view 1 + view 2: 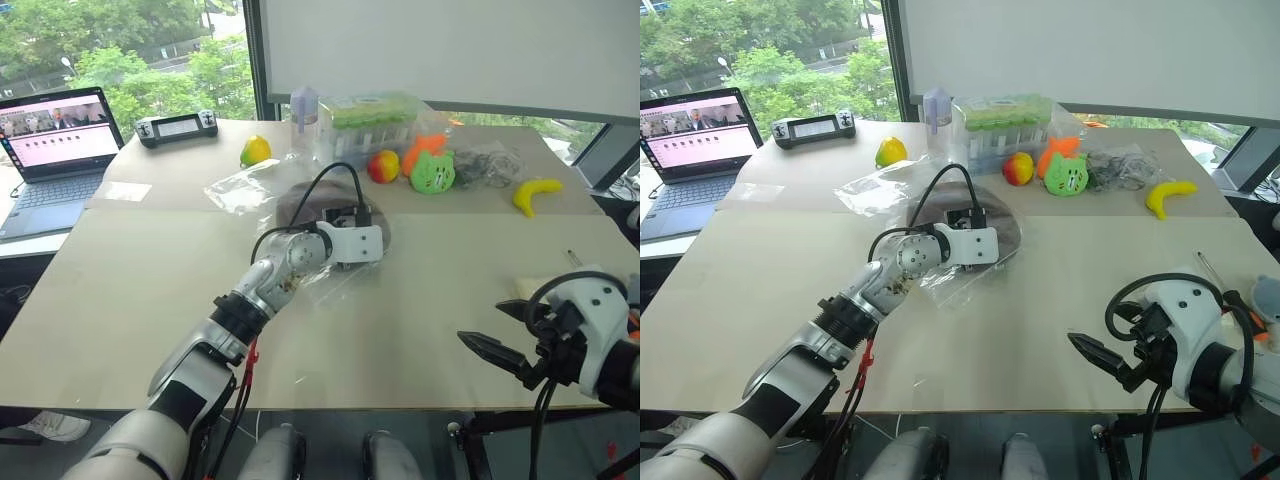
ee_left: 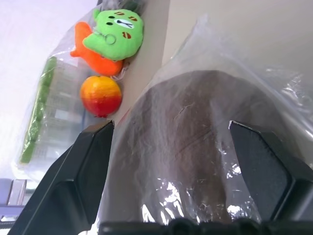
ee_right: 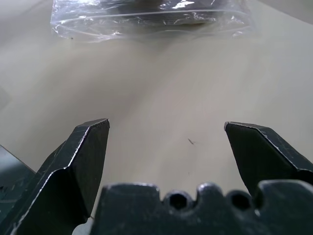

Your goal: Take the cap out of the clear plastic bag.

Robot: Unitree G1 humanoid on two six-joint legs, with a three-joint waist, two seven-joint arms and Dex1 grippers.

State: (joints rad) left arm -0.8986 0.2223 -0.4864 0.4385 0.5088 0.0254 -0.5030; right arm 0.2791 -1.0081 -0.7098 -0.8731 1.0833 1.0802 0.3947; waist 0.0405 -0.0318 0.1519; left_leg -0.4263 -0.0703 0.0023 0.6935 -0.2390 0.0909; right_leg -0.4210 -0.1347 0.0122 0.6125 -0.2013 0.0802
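The dark brown cap [image 2: 195, 142] lies inside the clear plastic bag [image 1: 240, 188] in the middle of the table. My left gripper [image 2: 171, 127] is stretched out over the bag's near part and stands open. Its two fingers are spread wide to either side of the cap's dome, with glossy film over the fabric between them. From the head views the wrist body [image 1: 350, 240] covers much of the cap, and brown fabric [image 1: 298, 200] shows behind it. Near the table's front right edge, my right gripper [image 3: 166, 125] hangs open over bare tabletop, well short of the bag [image 3: 146, 17].
Behind the bag stand a red-yellow fruit [image 1: 383, 166], a green cartoon-face toy [image 1: 432, 172], an orange toy [image 1: 425, 145], a clear box [image 1: 375, 120] and a small bag of cables [image 1: 487, 160]. A banana [image 1: 535, 192] lies far right; a laptop [image 1: 55, 150] and a controller [image 1: 178, 127] sit far left.
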